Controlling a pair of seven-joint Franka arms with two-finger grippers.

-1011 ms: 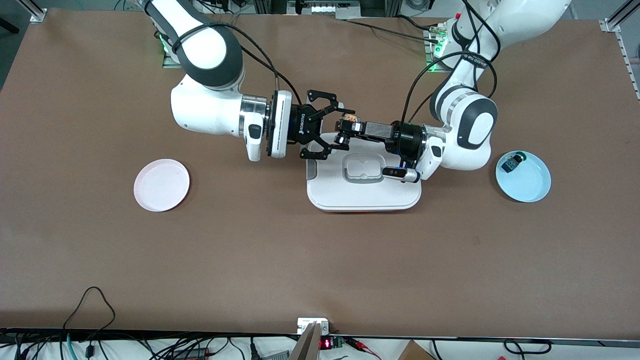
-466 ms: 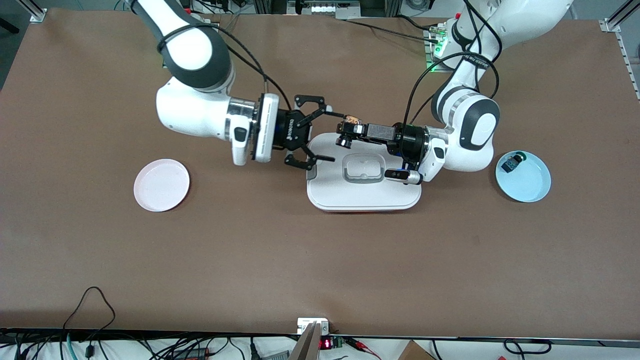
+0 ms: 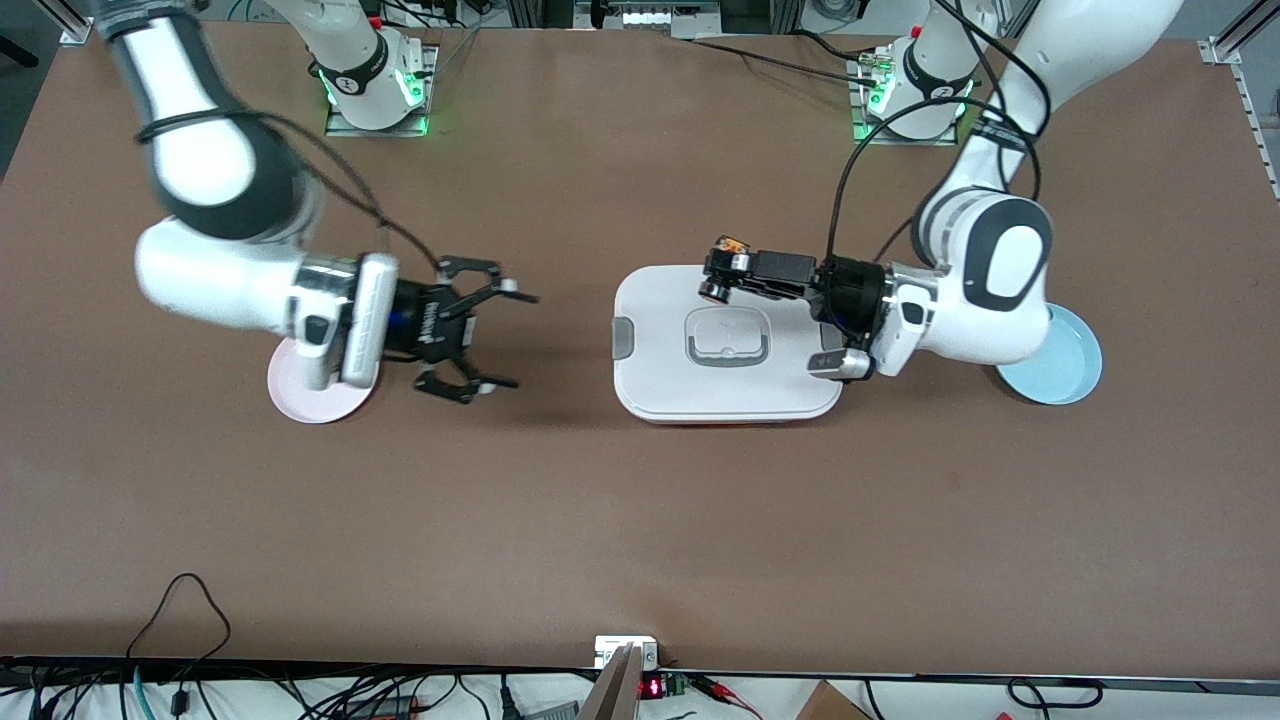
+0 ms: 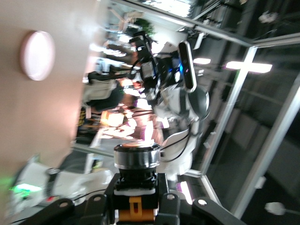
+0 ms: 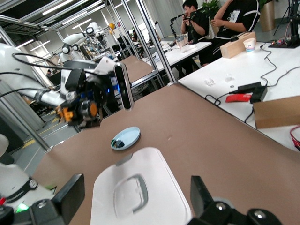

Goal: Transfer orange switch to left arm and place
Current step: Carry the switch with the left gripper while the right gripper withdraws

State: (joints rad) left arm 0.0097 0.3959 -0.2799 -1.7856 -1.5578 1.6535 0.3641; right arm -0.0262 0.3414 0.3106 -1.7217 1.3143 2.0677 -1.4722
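Note:
The orange switch (image 3: 732,246) is held in my left gripper (image 3: 714,276), which is shut on it above the white box (image 3: 660,380), over the lid's edge nearest the robot bases. In the left wrist view the switch (image 4: 136,183) sits between the fingers (image 4: 164,202), its orange band showing. My right gripper (image 3: 518,340) is open and empty, over the bare table between the pink plate (image 3: 305,403) and the box. The right wrist view shows the box (image 5: 159,206) between its spread fingers (image 5: 71,190) and the switch (image 5: 89,109) in the left gripper farther off.
A light blue plate (image 3: 1072,368) lies at the left arm's end of the table, partly under the left arm. In the right wrist view this plate (image 5: 129,135) holds a small dark part (image 5: 116,142). The pink plate (image 4: 37,55) also shows in the left wrist view.
My right arm has pulled away from the box toward the pink plate, its gripper open and empty. My left gripper kept the switch and shifted slightly toward its own end, over the box.

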